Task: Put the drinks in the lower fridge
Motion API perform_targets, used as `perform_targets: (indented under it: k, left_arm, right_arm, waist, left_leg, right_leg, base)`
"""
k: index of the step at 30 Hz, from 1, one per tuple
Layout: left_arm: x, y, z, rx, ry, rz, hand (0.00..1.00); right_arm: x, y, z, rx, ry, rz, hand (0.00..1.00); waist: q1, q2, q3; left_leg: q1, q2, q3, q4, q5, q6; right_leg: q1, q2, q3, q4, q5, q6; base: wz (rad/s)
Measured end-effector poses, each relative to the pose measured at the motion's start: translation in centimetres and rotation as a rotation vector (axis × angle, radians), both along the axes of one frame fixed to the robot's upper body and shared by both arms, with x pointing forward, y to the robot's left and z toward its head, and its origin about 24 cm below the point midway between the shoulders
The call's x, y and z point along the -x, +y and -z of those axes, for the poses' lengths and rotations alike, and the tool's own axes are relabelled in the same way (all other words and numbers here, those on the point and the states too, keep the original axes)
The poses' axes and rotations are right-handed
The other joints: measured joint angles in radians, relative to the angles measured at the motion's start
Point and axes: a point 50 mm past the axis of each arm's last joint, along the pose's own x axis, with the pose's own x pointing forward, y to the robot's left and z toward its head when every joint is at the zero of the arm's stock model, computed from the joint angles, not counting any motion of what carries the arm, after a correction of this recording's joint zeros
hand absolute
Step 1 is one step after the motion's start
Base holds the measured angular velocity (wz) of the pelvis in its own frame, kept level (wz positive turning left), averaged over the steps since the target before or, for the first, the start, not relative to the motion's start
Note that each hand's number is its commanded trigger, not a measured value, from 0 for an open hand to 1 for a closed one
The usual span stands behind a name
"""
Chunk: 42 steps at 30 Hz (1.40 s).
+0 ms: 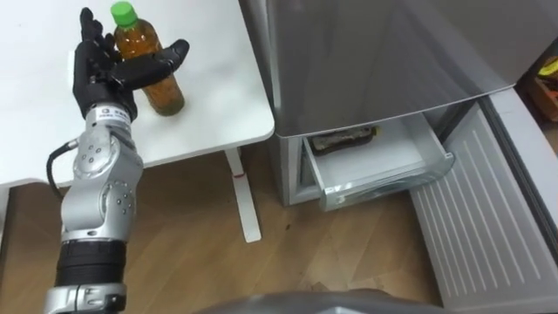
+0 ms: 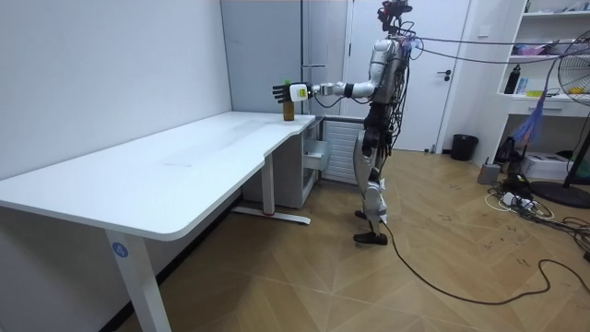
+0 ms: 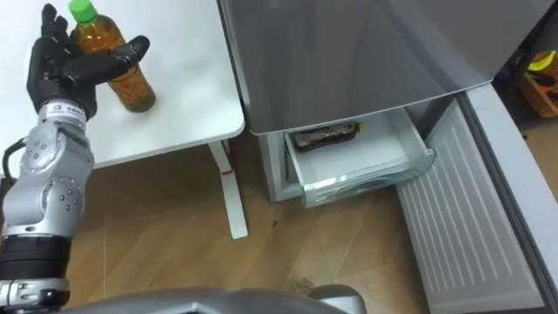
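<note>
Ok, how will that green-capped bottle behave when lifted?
Probably heavy for its size: the bottle looks nearly full. It stands tall and narrow, upright on the table, so a nudge could tip it. Its smooth wall may slip in the open left hand.

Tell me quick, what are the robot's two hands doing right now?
Left hand: open, fingers straight behind the bottle on the table, thumb across its front.
Right hand: cannot be told.
</note>
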Motion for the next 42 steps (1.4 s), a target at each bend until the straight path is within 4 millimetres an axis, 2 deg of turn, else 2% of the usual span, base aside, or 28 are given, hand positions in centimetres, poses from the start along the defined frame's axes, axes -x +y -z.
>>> perform_targets:
  k: [6, 11, 18, 26, 33, 35, 36, 37, 38, 42]
  left_arm:
    - [-0.3, 0.1, 0.3, 0.002, 0.015, 0.001, 0.00]
    - [-0.4, 0.7, 0.6, -0.016, 0.040, 0.008, 0.00]
    - [-0.9, 0.8, 0.8, -0.011, 0.071, 0.010, 0.00]
    - [-1.5, 0.9, 1.1, 0.000, 0.104, 0.008, 0.00]
    - [-1.6, 1.4, 1.4, 0.050, 0.126, -0.012, 0.00]
    - [-1.8, 1.5, 1.5, 0.086, 0.129, -0.017, 0.20]
    - [-1.9, 1.5, 1.5, 0.091, 0.130, -0.018, 0.58]
    - [-2.0, 1.5, 1.5, 0.092, 0.135, -0.016, 0.91]
    - [-2.1, 1.5, 1.5, 0.091, 0.136, -0.015, 1.00]
    - [-2.3, 2.1, 1.1, 0.102, 0.131, -0.038, 1.00]
  right_arm:
    - [0.1, 0.1, 0.0, -0.025, 0.007, 0.001, 0.00]
    - [0.3, 0.1, 0.0, -0.036, 0.021, -0.011, 0.00]
    - [0.5, 0.0, -0.1, -0.032, 0.022, 0.013, 0.00]
    - [0.7, -0.2, -0.1, -0.022, 0.032, 0.042, 0.00]
    - [0.3, -0.3, -0.2, -0.017, 0.018, 0.051, 0.00]
    - [0.2, -0.3, -0.2, -0.014, 0.019, 0.053, 0.00]
    - [0.2, -0.3, -0.2, -0.014, 0.020, 0.053, 0.00]
    - [0.3, -0.3, -0.2, -0.013, 0.025, 0.054, 0.00]
    - [0.3, -0.3, -0.2, -0.012, 0.026, 0.054, 0.00]
    - [0.3, -0.3, -0.2, -0.012, 0.025, 0.054, 0.00]
  waist:
    - [-0.001, -0.004, 0.0014]
    - [-0.026, -0.006, 0.0009]
    - [-0.033, -0.007, 0.0005]
    - [-0.036, 0.007, -0.0086]
    - [-0.049, 0.008, -0.0087]
    - [-0.051, 0.009, -0.0091]
    - [-0.051, 0.009, -0.0091]
    - [-0.051, 0.009, -0.0092]
    - [-0.051, 0.010, -0.0094]
    - [-0.048, 0.010, -0.0095]
  left_leg:
    - [-0.010, 0.000, 0.000, 0.003, -0.001, 0.000]
    - [-0.010, -0.001, -0.001, 0.005, -0.001, 0.000]
    - [-0.009, -0.001, -0.001, 0.004, -0.001, 0.000]
    - [-0.006, -0.001, 0.001, 0.002, -0.001, 0.000]
    - [-0.006, -0.001, 0.001, 0.002, -0.001, 0.000]
    - [-0.008, -0.001, 0.001, 0.000, -0.001, 0.000]
    - [-0.009, -0.001, 0.001, 0.000, -0.001, 0.000]
    - [-0.015, -0.001, 0.001, 0.001, -0.001, 0.000]
    - [-0.015, -0.001, 0.002, 0.001, -0.001, 0.000]
    - [-0.016, -0.001, 0.016, 0.001, -0.001, 0.000]
  right_leg:
    - [-0.012, 0.003, 0.012, 0.001, -0.002, -0.003]
    - [-0.009, 0.001, 0.011, -0.003, -0.002, -0.003]
    - [-0.010, 0.001, 0.012, -0.004, -0.003, -0.002]
    - [-0.012, 0.002, 0.013, -0.004, -0.003, -0.002]
    - [-0.015, 0.002, 0.013, -0.004, -0.004, -0.002]
    - [-0.022, 0.003, 0.016, -0.002, -0.004, -0.003]
    - [-0.024, 0.003, 0.017, -0.002, -0.004, -0.003]
    - [-0.027, 0.003, 0.017, -0.001, -0.004, -0.003]
    - [-0.030, 0.003, 0.018, -0.001, -0.004, -0.003]
    - [-0.042, 0.005, 0.035, 0.013, -0.005, -0.003]
  base:
    - [-0.03]
    - [0.00]
    - [0.00]
    - [0.00]
    - [0.00]
    - [0.00]
    - [0.00]
    - [0.00]
    - [0.00]
    - [-0.13]
